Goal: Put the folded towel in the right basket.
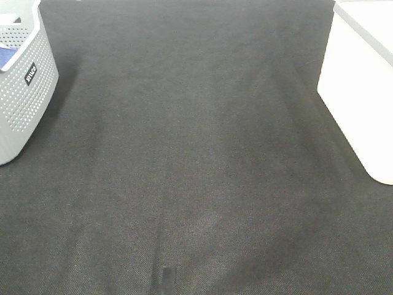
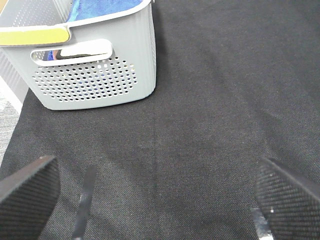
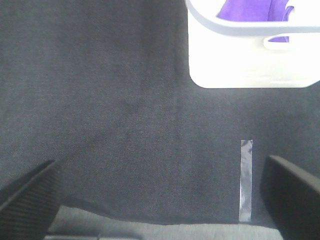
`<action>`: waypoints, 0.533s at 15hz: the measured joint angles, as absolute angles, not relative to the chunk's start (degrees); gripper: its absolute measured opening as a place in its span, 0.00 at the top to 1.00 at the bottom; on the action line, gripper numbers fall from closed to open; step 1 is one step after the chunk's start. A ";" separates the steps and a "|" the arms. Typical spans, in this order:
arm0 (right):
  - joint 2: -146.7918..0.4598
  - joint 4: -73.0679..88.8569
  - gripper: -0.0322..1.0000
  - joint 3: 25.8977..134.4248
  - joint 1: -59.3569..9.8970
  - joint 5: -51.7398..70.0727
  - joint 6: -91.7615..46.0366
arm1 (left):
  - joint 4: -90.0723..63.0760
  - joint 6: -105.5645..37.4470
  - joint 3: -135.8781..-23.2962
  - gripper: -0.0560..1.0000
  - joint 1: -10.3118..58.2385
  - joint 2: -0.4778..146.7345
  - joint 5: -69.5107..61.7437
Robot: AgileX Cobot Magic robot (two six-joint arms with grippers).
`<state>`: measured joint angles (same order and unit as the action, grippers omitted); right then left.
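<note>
The white right basket [image 1: 359, 92] stands at the right edge of the dark cloth; in the right wrist view [image 3: 252, 55] a purple towel [image 3: 250, 10] lies inside it. The grey perforated left basket [image 1: 21, 86] stands at the far left; the left wrist view [image 2: 90, 65] shows blue cloth [image 2: 102, 7] inside it. My left gripper [image 2: 155, 200] is open and empty above the cloth. My right gripper [image 3: 160, 197] is open and empty near the cloth's front edge. Neither gripper shows in the exterior high view.
A dark grey cloth [image 1: 196, 160] covers the table. A strip of clear tape [image 3: 245, 180] lies on it near the right gripper, and another strip [image 2: 84, 200] near the left gripper. The cloth's edge [image 3: 150, 220] shows under the right gripper.
</note>
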<state>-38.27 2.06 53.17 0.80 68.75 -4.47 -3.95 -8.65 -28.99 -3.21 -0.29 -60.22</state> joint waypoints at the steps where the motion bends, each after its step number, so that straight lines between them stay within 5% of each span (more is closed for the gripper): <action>1: -34.89 2.06 0.01 50.82 0.80 68.64 -5.04 | -3.95 -8.65 -28.99 0.01 -3.21 -0.29 -60.22; 8: -13.29 2.52 0.01 38.10 0.80 67.21 -5.27 | -3.95 -8.65 -28.99 0.01 -3.21 -0.29 -60.22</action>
